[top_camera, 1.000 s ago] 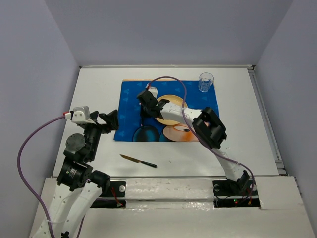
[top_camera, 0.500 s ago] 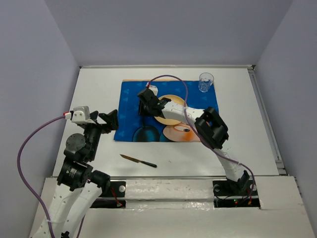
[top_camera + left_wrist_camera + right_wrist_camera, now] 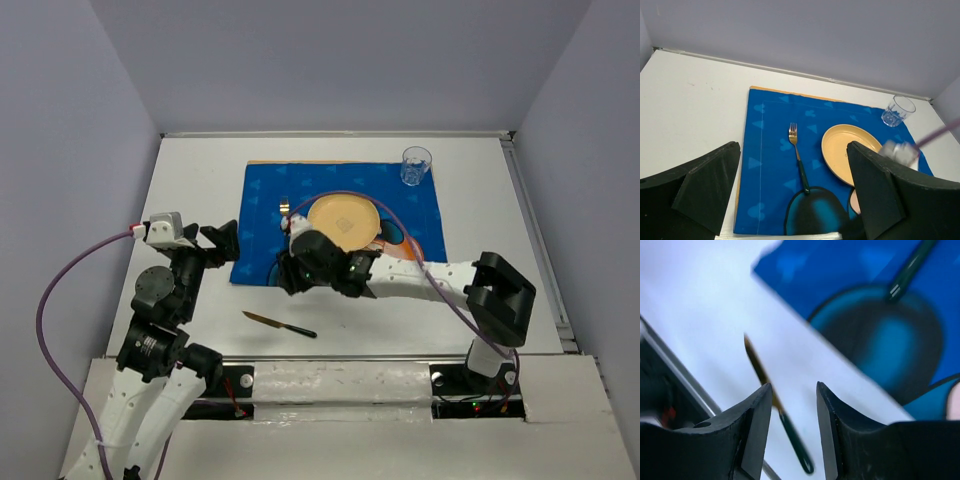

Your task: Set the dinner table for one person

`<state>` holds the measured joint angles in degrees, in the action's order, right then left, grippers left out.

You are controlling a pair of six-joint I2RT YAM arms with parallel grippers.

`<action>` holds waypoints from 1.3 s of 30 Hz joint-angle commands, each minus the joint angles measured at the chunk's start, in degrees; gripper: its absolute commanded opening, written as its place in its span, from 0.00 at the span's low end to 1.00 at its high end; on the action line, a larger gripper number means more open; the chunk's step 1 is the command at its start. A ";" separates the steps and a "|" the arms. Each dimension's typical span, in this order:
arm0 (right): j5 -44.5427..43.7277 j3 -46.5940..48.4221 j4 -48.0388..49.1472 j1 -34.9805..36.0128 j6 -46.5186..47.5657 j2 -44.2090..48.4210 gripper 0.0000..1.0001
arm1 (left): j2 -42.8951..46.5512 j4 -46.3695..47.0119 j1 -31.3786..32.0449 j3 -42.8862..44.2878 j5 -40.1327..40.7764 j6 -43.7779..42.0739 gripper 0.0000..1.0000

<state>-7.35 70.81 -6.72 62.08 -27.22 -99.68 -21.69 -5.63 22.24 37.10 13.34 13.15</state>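
Dinner table, my big white bench, spreads out under both arms. On its blue mat I see a fork left of a yellow plate, a glass by the far right corner, and a knife on bare bench. Left jaws gape wide and empty. Right jaws sit partly apart above the mat's near edge, holding nothing.
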 commanded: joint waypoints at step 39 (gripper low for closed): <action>-12.76 -12.54 3.38 -13.28 10.70 19.79 0.00 | -0.72 2.20 -5.63 0.52 0.81 0.30 0.99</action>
<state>-14.11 59.40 -7.25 60.14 -13.54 -80.01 -22.15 -5.87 16.95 37.10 15.07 13.34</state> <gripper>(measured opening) 0.091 0.989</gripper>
